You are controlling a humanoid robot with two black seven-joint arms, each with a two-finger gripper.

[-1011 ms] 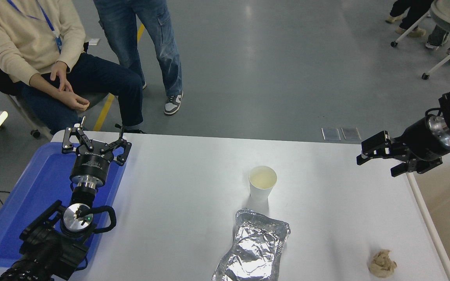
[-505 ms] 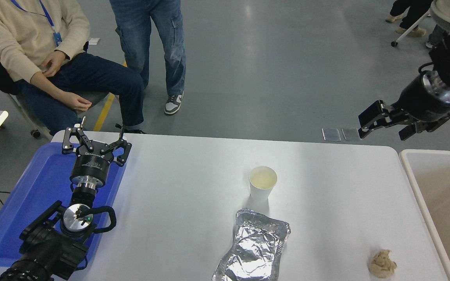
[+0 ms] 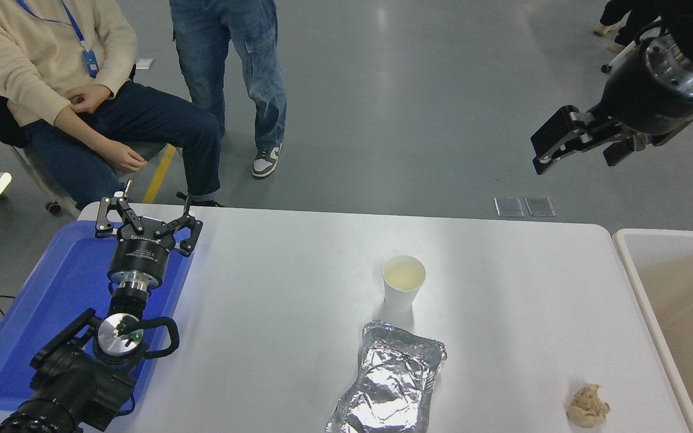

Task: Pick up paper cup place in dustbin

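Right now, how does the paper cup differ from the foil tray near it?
The paper cup stands upright and keeps its round, smooth shape; the foil tray lies flat and is crumpled. The cup is plain matte white with a pale inside; the tray is shiny silver. The cup looks smaller and sits farther from the camera than the tray. Both rest on the white table, untouched by any gripper.

On the table the paper cup stands just behind the foil tray; the paper wad lies near the front right, the dustbin apparently beside the table's right edge.
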